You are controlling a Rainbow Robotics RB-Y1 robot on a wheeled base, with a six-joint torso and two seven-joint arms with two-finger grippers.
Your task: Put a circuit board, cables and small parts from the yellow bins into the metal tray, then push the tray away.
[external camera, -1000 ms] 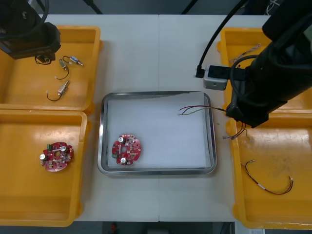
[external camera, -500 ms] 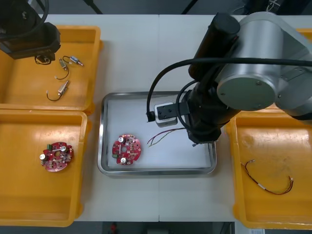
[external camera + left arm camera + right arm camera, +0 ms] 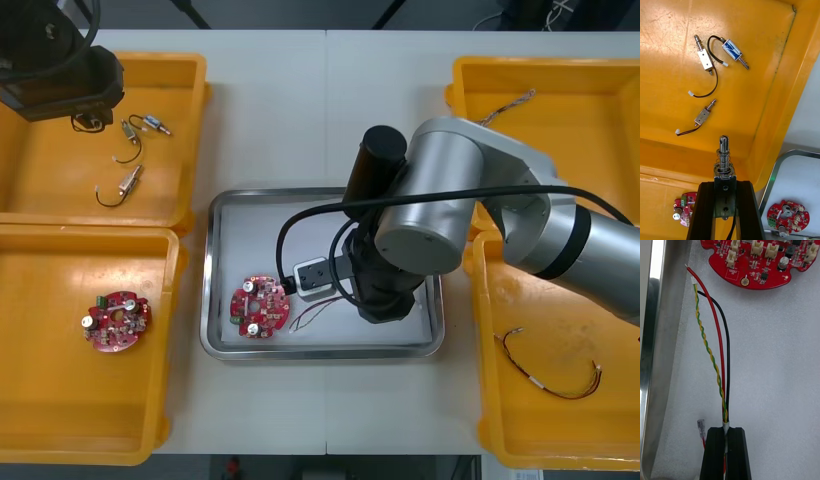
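Both pairs of jaws are closed on something. The right jaws sit low over the shiny metal tray [image 3: 320, 351] in the middle of the light bench [image 3: 320, 110], under the bulk of the silver right arm [image 3: 440, 210]. In the right wrist view their black fingers [image 3: 715, 453] are pinched nearly together on one end of a thin cable [image 3: 717, 341] made of a red wire, a black wire and a twisted yellow-and-green pair. The cable runs forward from the fingers across the tray's white inside, and its free ends stop just short of the round red circuit board [image 3: 756, 258], apart from it and near the tray's wall.

The left jaws hang above the far yellow bin [image 3: 40, 190] on the robot's left. Their black fingers [image 3: 703, 210] hold a small metal part [image 3: 724, 165] with a spring round its stem, standing upright between them. Three more small metal parts with black leads [image 3: 704, 60] lie loose on that bin's floor. A second round red circuit board [image 3: 117, 321] lies in the near left bin, and a dark red cable [image 3: 550, 370] lies in the near right bin.
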